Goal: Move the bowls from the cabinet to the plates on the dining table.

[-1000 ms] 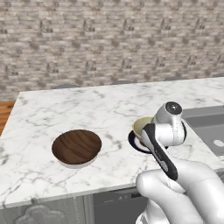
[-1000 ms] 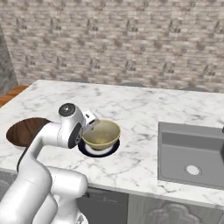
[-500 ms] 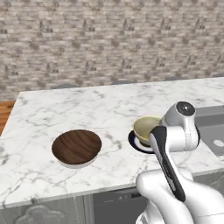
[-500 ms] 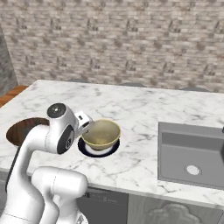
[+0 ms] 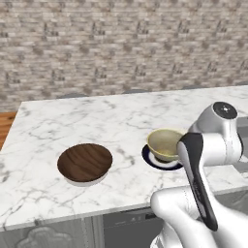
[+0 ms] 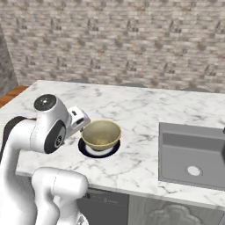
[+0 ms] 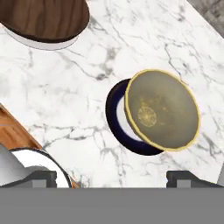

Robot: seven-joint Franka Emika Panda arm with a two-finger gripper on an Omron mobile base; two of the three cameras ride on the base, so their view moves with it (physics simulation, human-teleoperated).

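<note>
**Two bowls on plates, pincer spread above**

Far left in the left base view: a strip of orange-brown wood floor (image 5: 7, 127) beyond the table's edge. Next, on the white grey-veined marble table (image 5: 97, 121): wide, shallow brown bowl (image 5: 85, 162), smooth wood grain running across its round top, seated on a pale plate (image 5: 86, 182) showing as a thin whitish rim beneath. Further right: small, deeper yellow bowl (image 5: 165, 143), matte olive inside with a brighter lip, sitting on a navy plate (image 5: 154, 162), glossy and round, barely wider than the bowl. Partly hidden at the right by the white arm. Behind it all: rough grey-brown brick wall (image 5: 121, 43).

In the right base view: same yellow bowl near the table's front edge, just beside the arm's wrist; to the right, set flush in the marble, a grey rectangular sink (image 6: 193, 154) with a round drain.

In the hand view: brown bowl at upper left, well apart from the yellow bowl; yellow bowl off-centre on the navy plate, pushed toward one side, leaving a crescent of dark rim and paler centre bare. Faint mottled mark at the bowl's bottom. Gripper (image 7: 116, 178) above the marble, dark square tips spread wide at the lower edge, nothing between them, touching neither bowl.
</note>
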